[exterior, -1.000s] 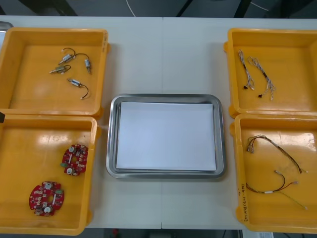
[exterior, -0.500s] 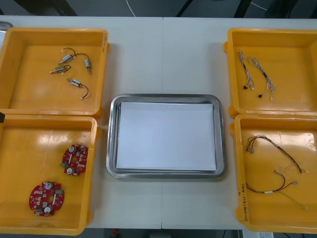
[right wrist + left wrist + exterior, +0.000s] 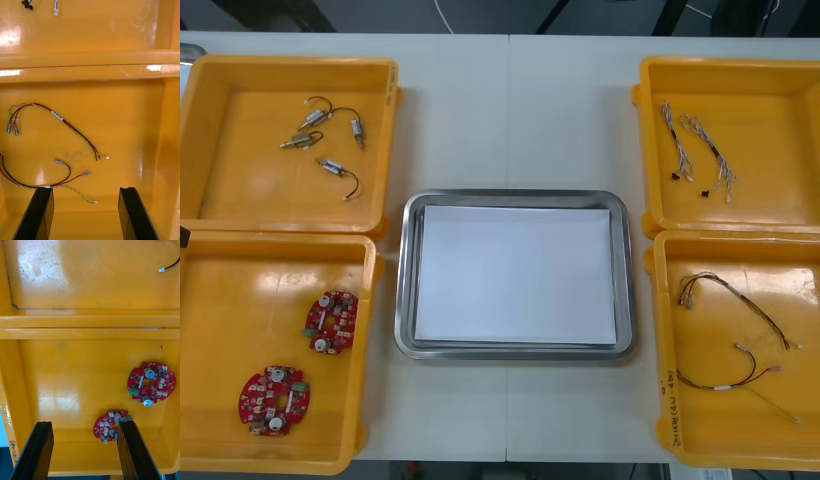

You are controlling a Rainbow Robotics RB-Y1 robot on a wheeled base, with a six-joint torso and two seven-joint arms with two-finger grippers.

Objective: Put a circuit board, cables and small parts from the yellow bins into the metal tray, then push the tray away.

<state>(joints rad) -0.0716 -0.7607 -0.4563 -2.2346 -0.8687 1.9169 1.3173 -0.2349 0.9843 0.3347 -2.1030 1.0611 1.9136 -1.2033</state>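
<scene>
Light table is lying under my overhead camera; the metal tray is sitting at its middle, white inside. Reading from the tray, the parts bin at ten o'clock is holding small metal parts; the board bin at eight o'clock is holding two round red circuit boards; the far right bin at two o'clock is holding twisted cables; the wire bin at four o'clock is holding red, yellow and black cables. I am hanging the left gripper over the board bin, fingers spread wide and pinching nothing; the nearest board is lying just beside one finger. I am hanging the right gripper over the wire bin, fingers spread wide too; the cables are lying just past its fingertips.
</scene>
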